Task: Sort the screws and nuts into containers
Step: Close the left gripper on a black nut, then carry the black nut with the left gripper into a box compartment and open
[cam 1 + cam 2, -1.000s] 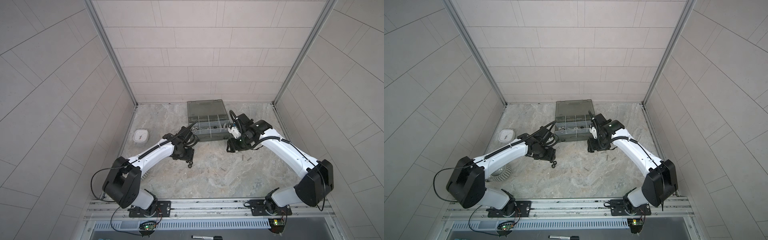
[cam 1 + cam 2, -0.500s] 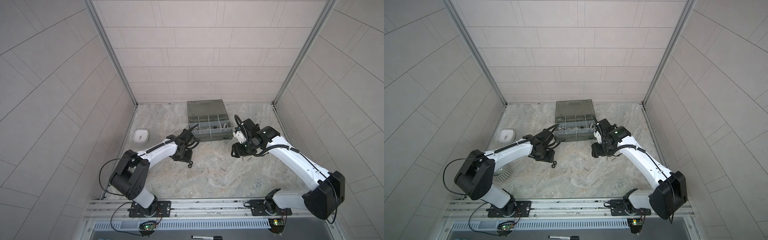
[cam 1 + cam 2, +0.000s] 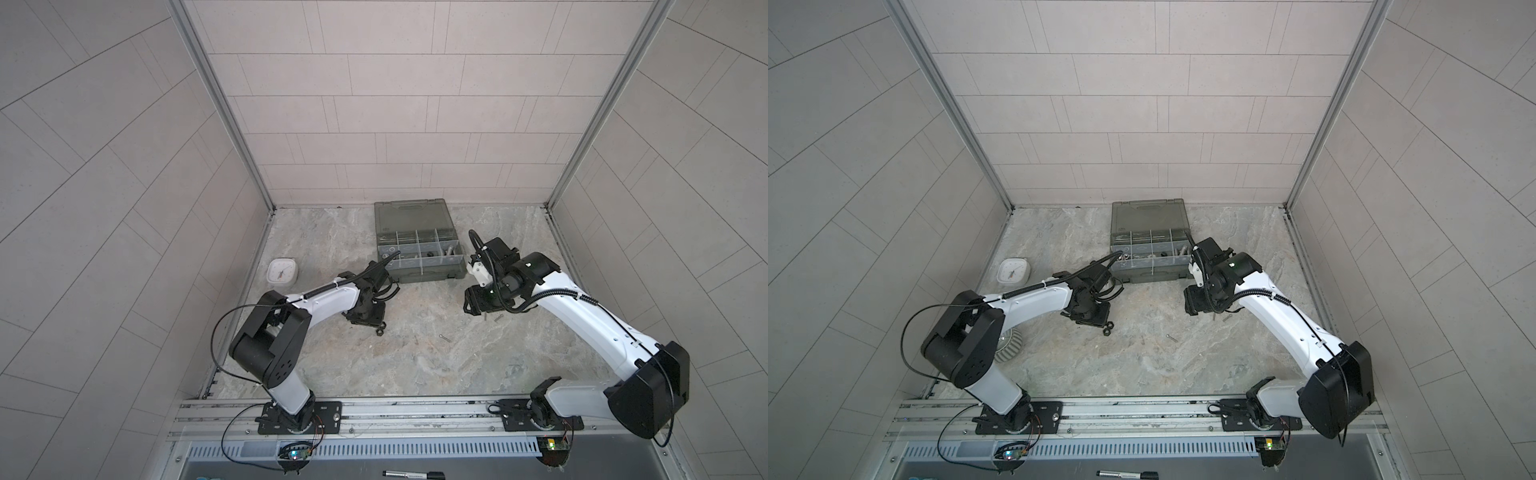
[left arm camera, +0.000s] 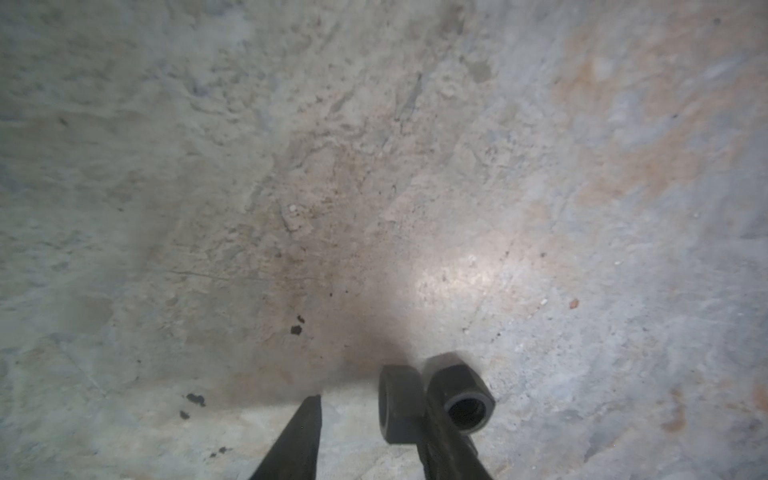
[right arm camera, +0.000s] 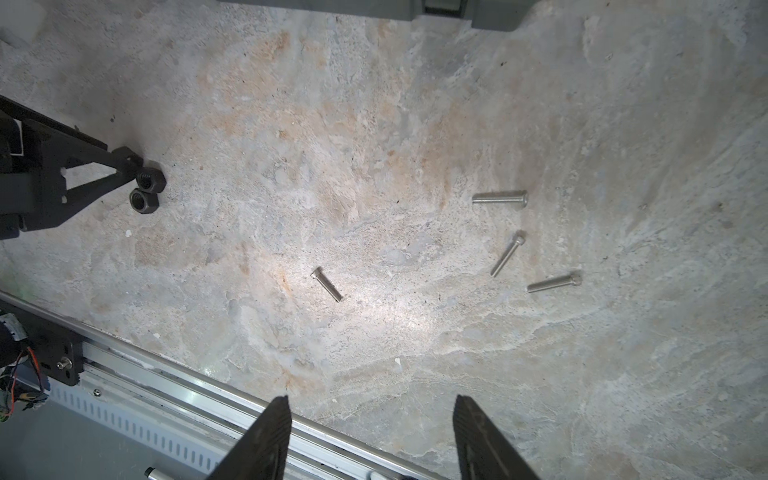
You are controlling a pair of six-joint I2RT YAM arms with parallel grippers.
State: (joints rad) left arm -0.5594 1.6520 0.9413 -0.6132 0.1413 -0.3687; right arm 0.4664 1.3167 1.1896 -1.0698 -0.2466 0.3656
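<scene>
While right jaws gape empty, left jaws half-apart astride 1 black nut (image 4: 401, 403).

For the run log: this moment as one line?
left pincer: open astride black nut, second nut beside | right pincer: open, empty, near four screws | organizer case: lid open

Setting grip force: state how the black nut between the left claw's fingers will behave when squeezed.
The black nut appears to stand on edge inside the left claw, so it may roll or tip flat. It looks like solid metal, so probably rigid and heavy for its size. A second black nut lies close beside it and may get knocked.
</scene>
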